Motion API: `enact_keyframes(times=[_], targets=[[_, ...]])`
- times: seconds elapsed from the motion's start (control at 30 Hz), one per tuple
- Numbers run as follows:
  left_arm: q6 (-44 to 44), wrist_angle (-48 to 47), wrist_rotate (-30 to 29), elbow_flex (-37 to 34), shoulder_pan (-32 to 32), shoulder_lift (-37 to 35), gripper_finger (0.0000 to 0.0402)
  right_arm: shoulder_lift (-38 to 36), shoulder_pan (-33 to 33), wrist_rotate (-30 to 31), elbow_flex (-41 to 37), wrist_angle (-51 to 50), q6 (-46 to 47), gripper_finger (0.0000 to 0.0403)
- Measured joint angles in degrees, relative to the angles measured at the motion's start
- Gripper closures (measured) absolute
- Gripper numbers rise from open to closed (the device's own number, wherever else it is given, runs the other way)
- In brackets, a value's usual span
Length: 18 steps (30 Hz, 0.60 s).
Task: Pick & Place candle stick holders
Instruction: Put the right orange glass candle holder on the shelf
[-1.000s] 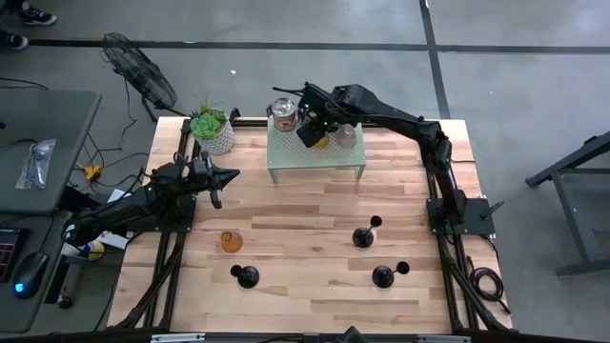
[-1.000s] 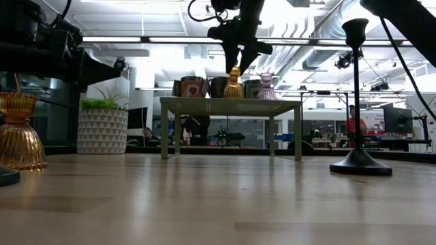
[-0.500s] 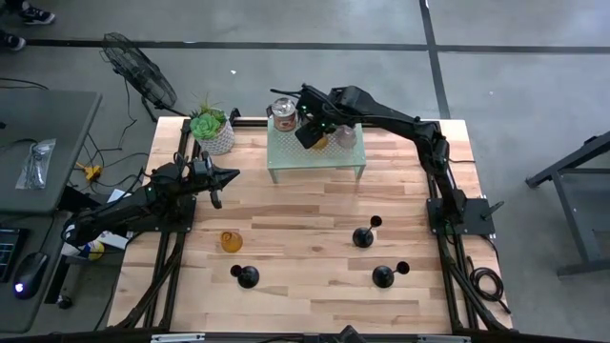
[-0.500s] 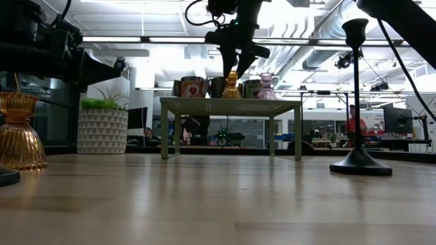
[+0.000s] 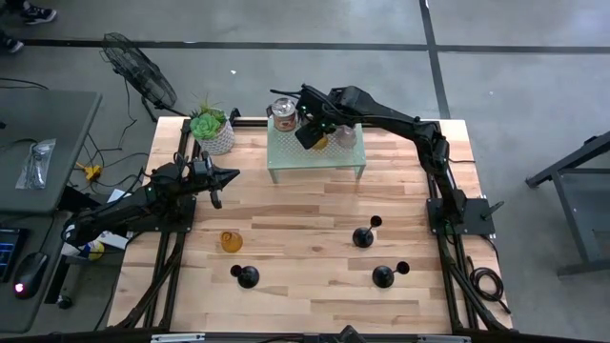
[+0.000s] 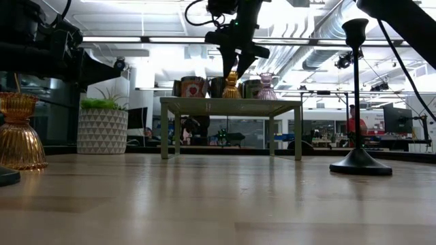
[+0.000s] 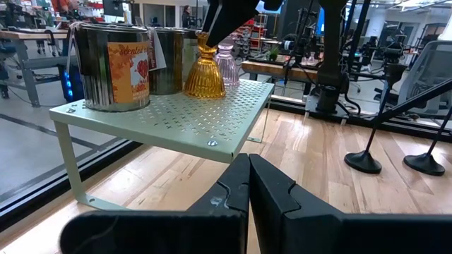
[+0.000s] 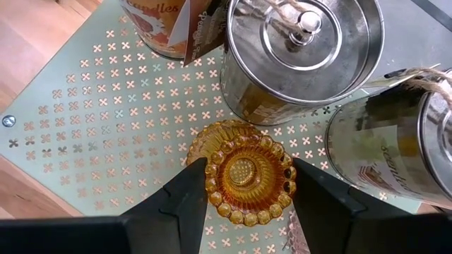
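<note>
your right gripper (image 5: 312,133) hangs over the pale green perforated shelf (image 5: 286,152) at the far side of the table (image 5: 305,219). in the right wrist view its two dark fingers (image 8: 187,194) stand wide apart on either side of an amber glass holder (image 8: 248,173), which stands upright on the shelf; whether the pads touch the glass you cannot tell. in the low view the fingertips straddle the top of that amber holder (image 6: 231,85).

around it on the shelf you have three shiny silver cups: one with a lid (image 8: 300,53) just behind the amber holder, one to its side (image 8: 395,141), and one with an orange label (image 8: 166,25). the pale pink glass holder (image 6: 266,86) stands beside the amber one, near the shelf's right end in the low view.

your left gripper (image 5: 221,181) waits above the left part of the table, its fingers (image 7: 272,187) pressed together on nothing.

down on the wood, the second amber glass holder (image 5: 230,241) stands alone toward the front left. three black stemmed holders are spread along the front: one (image 5: 246,276) near that amber holder, one (image 5: 363,235) to the right of middle, one (image 5: 383,276) nearer the front edge. a white pot with a green plant (image 5: 212,129) stands at the far left corner.
</note>
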Motion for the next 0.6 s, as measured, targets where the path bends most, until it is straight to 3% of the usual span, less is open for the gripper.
enact_keyframes(times=[0.6], targets=[[0.02,0.0,0.0,0.02,-0.02,0.0,0.0402,0.0,-0.04,0.19,0.01,-0.02,-1.71,0.0233]])
